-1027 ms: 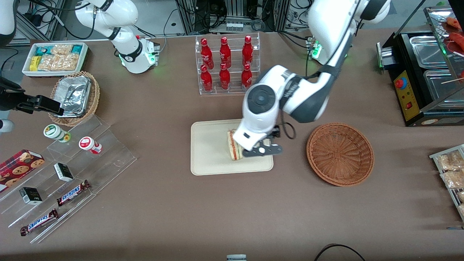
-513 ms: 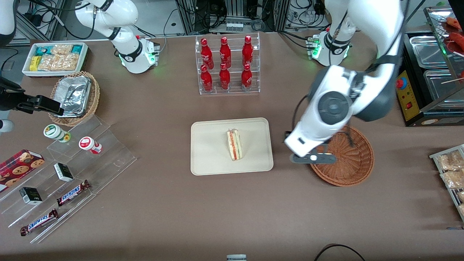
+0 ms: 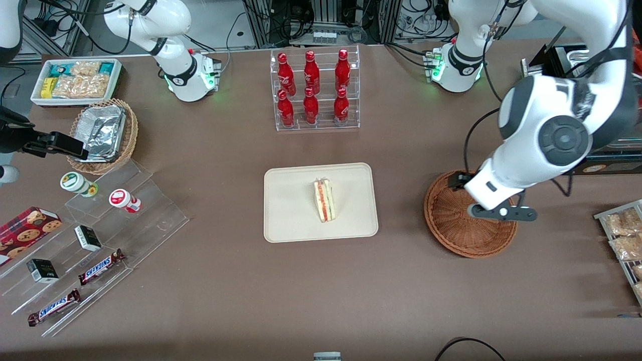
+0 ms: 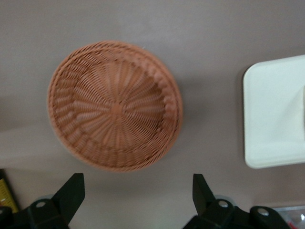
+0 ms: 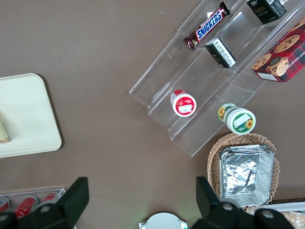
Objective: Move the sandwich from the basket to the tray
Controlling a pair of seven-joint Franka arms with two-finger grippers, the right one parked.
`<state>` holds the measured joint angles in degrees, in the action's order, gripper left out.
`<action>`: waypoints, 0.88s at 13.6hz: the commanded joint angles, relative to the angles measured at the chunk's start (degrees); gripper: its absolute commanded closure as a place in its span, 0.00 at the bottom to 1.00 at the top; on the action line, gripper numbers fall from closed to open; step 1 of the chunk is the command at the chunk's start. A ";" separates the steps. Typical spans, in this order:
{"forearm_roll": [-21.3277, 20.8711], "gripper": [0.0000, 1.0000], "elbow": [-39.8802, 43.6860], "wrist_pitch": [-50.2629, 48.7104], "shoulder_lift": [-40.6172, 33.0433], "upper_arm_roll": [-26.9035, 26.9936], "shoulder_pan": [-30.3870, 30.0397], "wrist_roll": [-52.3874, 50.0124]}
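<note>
Nearest the front camera, toward the parked arm's end of the bench (image 3: 225,281), candy bars (image 3: 100,267) and small boxes lie on clear steps (image 3: 150,210). Two little tubs (image 3: 123,199) sit on the higher steps.

In the middle of the bench is the tray (image 3: 291,220). The sandwich (image 3: 324,199) lies on it, with its red and green stripes showing. Nothing touches the sandwich.

Beside the tray, toward the working arm's end, sits the basket (image 3: 451,230). It has nothing in it. The end effector (image 3: 501,212) hangs above the basket, over the side toward the working arm's end, and the white arm hides part of the rim. From the left wrist camera the two black fingers (image 4: 71,193) are spread wide apart and hold nothing. The basket (image 4: 114,105) and a corner of the tray (image 4: 271,114) show below them.

Farther from the camera than the tray stands a clear rack of red bottles (image 3: 313,87). A tan basket (image 3: 128,135) with foil pans and a white bin of snacks (image 3: 75,80) sit toward the parked arm's end.
</note>
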<state>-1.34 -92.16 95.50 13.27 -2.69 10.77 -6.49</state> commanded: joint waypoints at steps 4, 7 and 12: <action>0.20 0.00 -2.06 -7.85 -8.34 -0.65 -6.45 8.51; 0.20 0.00 -2.15 -10.93 -10.80 -1.00 -9.00 8.68; 0.20 0.00 -1.88 -14.45 -15.11 -2.14 -12.34 9.48</action>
<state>-1.34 -92.52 82.18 1.05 -3.51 0.12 2.02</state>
